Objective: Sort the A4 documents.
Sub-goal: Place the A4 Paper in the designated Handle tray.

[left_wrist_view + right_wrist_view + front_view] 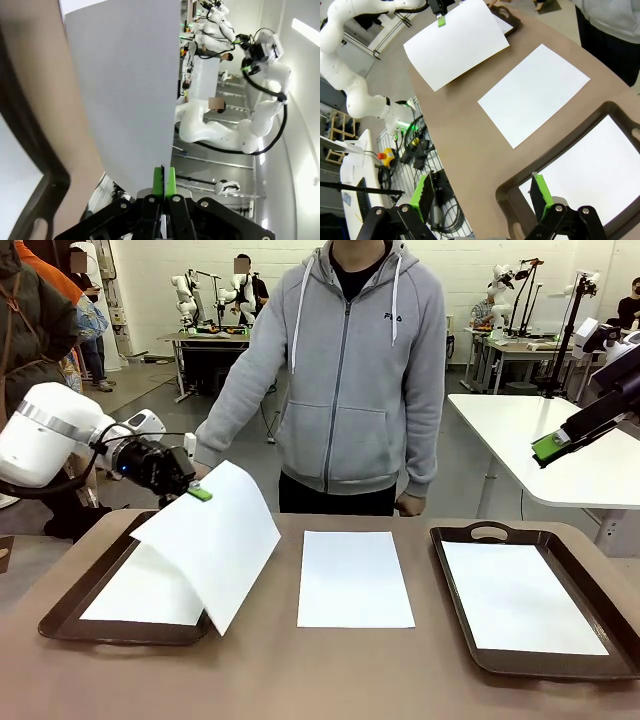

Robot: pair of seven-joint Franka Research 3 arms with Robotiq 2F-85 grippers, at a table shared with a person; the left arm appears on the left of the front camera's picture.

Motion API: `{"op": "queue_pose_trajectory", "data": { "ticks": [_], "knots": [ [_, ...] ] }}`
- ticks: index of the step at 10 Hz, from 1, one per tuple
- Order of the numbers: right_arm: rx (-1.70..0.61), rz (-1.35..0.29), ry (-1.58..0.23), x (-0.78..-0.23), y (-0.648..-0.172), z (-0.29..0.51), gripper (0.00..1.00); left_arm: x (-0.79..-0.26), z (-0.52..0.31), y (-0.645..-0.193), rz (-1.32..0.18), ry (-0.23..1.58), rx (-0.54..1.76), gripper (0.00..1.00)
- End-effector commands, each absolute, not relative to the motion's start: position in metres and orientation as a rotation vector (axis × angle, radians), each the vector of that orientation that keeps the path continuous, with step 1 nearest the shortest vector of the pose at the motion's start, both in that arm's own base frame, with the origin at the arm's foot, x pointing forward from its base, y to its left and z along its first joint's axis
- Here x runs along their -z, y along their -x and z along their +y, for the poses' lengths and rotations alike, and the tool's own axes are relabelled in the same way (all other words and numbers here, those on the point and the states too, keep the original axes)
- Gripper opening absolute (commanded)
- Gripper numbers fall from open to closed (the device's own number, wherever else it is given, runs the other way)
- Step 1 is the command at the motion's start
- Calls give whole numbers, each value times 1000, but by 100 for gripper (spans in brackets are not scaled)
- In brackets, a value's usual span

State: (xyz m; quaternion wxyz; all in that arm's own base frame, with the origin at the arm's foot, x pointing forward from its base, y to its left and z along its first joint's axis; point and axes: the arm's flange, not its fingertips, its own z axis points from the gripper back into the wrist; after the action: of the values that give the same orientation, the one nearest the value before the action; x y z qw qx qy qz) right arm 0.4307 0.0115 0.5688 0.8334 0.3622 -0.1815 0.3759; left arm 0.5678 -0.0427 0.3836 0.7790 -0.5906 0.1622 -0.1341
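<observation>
Left tool (199, 492) pinched closed aloft; right tool (481, 186) spread wide.

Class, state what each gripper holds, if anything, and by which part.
Left gripper: shut on a thin white rectangular paper sheet, pinched at its raised edge. Right gripper: open, holding nothing.

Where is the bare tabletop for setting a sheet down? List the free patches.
Free: the table's near strip before the left tray and right tray; the gap between the middle A4 sheet and the right tray. Crowded: each tray holds an A4 sheet, and the left gripper holds a lifted A4 sheet over the left tray's right end.
</observation>
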Motion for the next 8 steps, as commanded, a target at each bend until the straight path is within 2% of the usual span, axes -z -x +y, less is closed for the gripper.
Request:
{"op": "queue_pose_trajectory", "data": {
  "ticks": [1, 4, 8],
  "knots": [
    [-796, -394, -776, -567, -430, 12, 100, -369, -27, -565, 314, 1257, 352, 1],
    [-796, -394, -776, -567, -430, 12, 100, -341, 1, -565, 241, 1171, 307, 1],
    [-796, -394, -776, -567, -430, 12, 100, -344, 33, -566, 268, 956, 129, 1]
  ]
}}
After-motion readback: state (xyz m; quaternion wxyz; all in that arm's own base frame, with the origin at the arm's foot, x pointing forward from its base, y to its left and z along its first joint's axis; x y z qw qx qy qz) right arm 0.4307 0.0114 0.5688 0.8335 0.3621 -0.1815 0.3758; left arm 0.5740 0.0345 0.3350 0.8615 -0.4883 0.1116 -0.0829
